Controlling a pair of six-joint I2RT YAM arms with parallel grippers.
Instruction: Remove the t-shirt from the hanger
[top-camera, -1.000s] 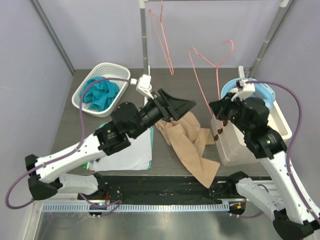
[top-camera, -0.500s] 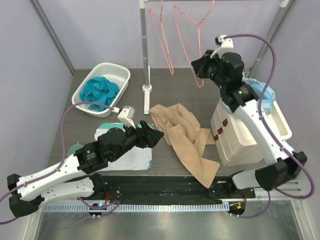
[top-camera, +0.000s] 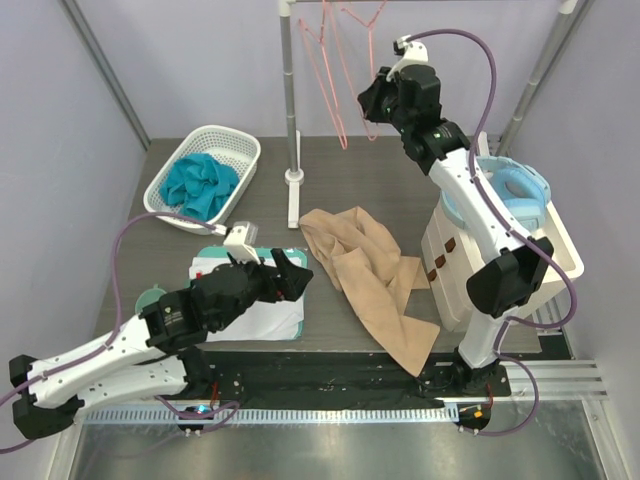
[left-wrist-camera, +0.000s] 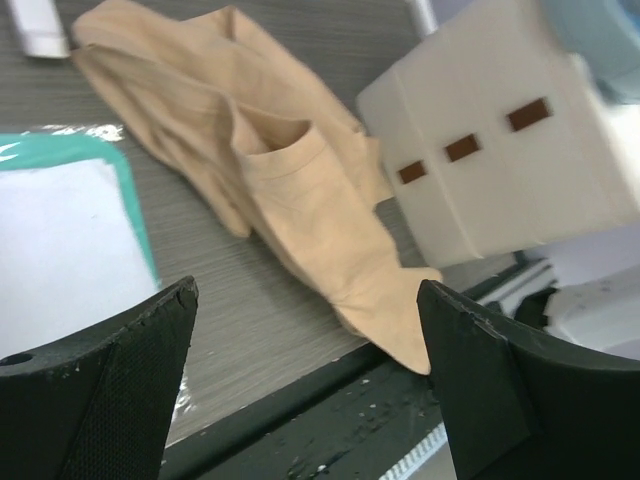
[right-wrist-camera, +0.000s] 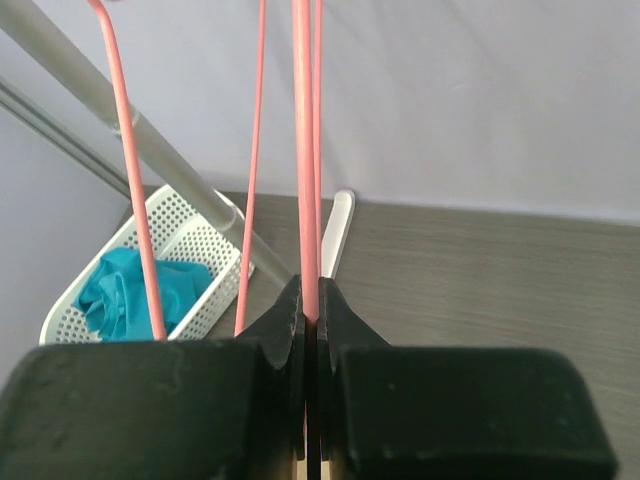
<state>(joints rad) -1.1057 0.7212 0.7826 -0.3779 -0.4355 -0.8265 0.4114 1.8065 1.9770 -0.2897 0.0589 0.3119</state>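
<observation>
The tan t-shirt (top-camera: 362, 268) lies crumpled on the table, off the hanger; in the left wrist view it (left-wrist-camera: 300, 190) spreads beyond my fingers. My left gripper (top-camera: 296, 274) is open and empty, well above the table just left of the shirt, also shown in the left wrist view (left-wrist-camera: 305, 300). My right gripper (top-camera: 372, 106) is raised high by the rack rail and is shut on the bare pink wire hanger (top-camera: 366, 22). In the right wrist view the jaws (right-wrist-camera: 311, 300) pinch the hanger wire (right-wrist-camera: 304, 150).
Another pink hanger (top-camera: 333, 90) hangs on the rack, whose pole (top-camera: 289, 100) stands at the back centre. A white basket (top-camera: 232, 140) holds teal cloth. A white drawer box (top-camera: 462, 275) stands right. Folded white cloth (top-camera: 258, 308) lies left of the shirt.
My right gripper has carried the bare hanger up and left to the rack rail. My left gripper has pulled back down and left, away from the shirt, which stays on the table.
</observation>
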